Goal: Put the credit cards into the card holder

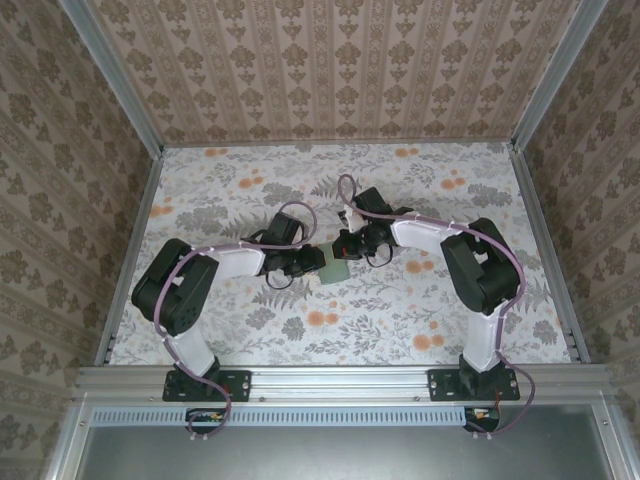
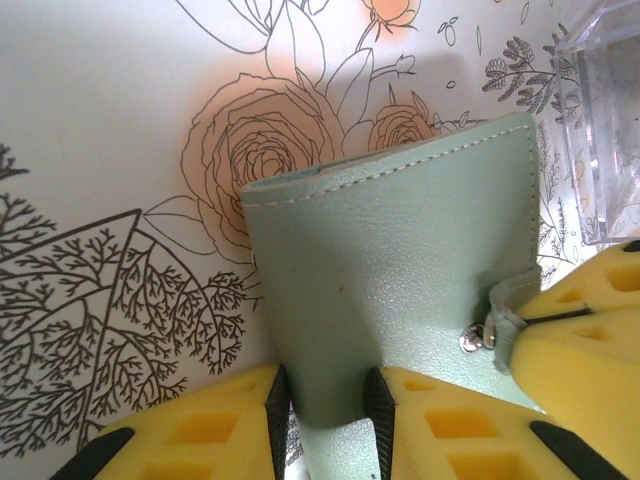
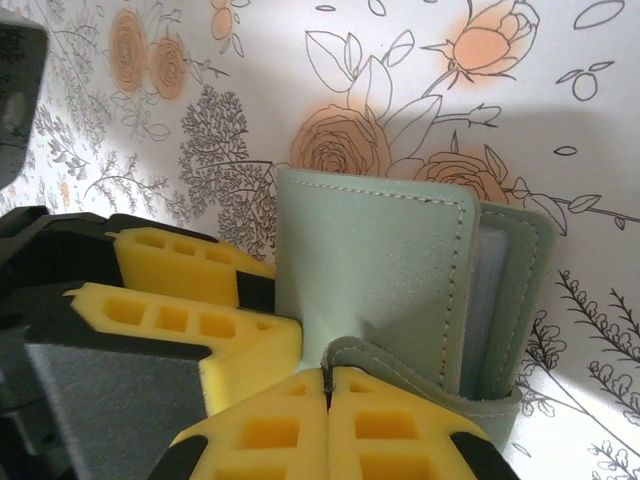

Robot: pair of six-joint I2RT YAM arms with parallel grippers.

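Card holder [image 2: 400, 260] held nearly flat mid counter [image 1: 250, 330], left end effector [image 2: 322, 410] part-open, gripping its lower edge, right end effector [image 3: 328, 395] pinched fully closed on its strap [image 3: 420, 385].

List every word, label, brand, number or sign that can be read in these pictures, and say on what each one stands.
None: no readable text stands anywhere in these views.
The card holder is plain sage green, stitched along its edges, with no brand on the faces that show.
The clear tray shows no label.
The table cover bears only printed flowers and leaves.
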